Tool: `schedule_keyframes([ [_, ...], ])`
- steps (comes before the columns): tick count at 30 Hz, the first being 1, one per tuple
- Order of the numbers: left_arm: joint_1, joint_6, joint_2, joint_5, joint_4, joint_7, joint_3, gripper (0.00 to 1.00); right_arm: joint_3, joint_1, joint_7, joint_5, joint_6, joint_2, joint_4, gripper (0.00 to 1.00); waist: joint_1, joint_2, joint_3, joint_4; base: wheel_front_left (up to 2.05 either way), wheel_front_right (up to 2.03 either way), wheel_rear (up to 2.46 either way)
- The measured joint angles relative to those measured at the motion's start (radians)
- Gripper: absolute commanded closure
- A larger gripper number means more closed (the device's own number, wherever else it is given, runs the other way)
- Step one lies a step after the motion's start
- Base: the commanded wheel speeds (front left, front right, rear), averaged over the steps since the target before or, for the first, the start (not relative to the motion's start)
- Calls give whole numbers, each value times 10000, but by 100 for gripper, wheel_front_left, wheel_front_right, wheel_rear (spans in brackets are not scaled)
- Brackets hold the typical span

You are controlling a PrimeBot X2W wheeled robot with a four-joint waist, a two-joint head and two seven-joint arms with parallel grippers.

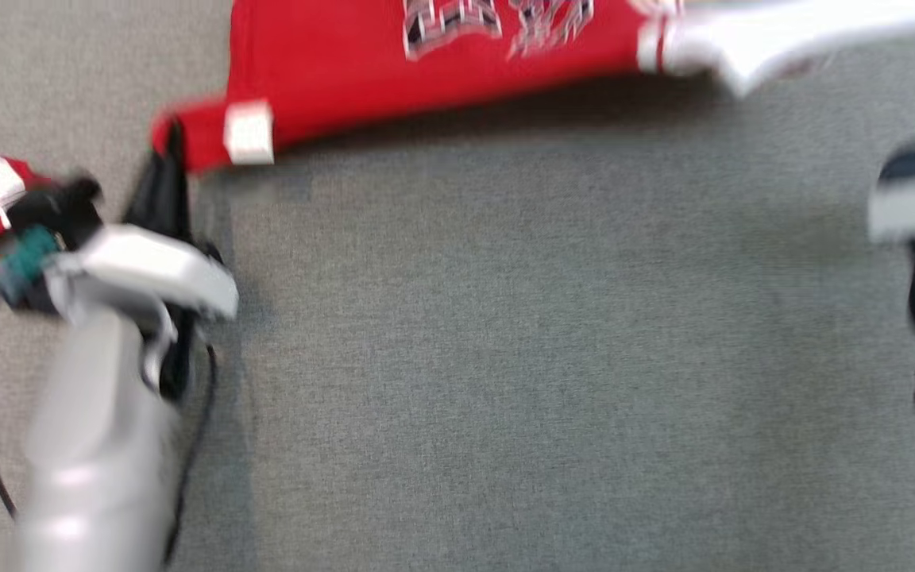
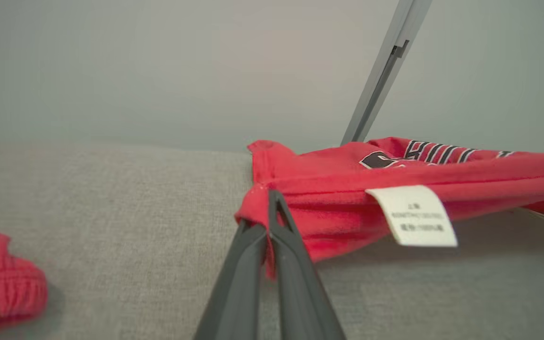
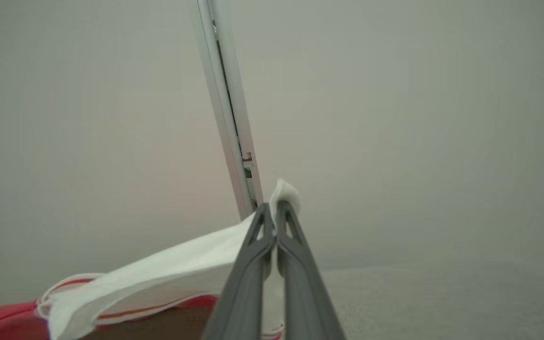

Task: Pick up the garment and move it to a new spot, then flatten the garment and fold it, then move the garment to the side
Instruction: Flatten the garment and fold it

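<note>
Left fingers [image 2: 293, 250] clamped garment [image 2: 338, 212] corner, right fingers [image 3: 295, 255] its white edge [image 3: 168, 269]; held taut above desk [image 1: 505, 357], likely for flattening.

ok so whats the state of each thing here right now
garment: lifted off the grey surface, stretched between both jaws
left jaws: shut on its red corner
right jaws: shut on its white edge
care label: hanging free
red cloth: lying on the surface

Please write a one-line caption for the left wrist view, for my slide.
Left hand shut on an edge of the red garment, its white care label hanging above the grey surface.
</note>
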Motion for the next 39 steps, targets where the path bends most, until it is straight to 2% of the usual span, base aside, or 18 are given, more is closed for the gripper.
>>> schedule_keyframes([
  [5, 1605, 0, -372, 17, -291, 0, 458, 100, 105, 2277, 0, 313, 0, 224, -334, 100, 0, 0, -559, -52, 0, 0, 0],
  [12, 3451, 0, -593, 132, -809, -2, 1039, 100, 608, 4351, -6, 198, -2, 802, -251, 100, 0, 0, -1527, -148, 0, 0, 0],
  [20, 5156, -2, -662, 46, -1035, 0, 1170, 100, 938, 6001, -10, -119, -2, 1049, 510, 100, 0, 0, -2938, -197, 0, 0, 0],
  [28, 6791, -2, -654, -215, -1168, -2, 1085, 100, 1168, 7307, -10, -247, -2, 1156, 763, 100, 0, 0, -4212, -238, 0, 0, 0],
  [39, 8275, -8, -679, -178, -1501, 0, 1248, 100, 1080, 8591, -8, -81, 0, 915, 399, 100, 0, 0, -4755, -219, 0, 0, 0],
])
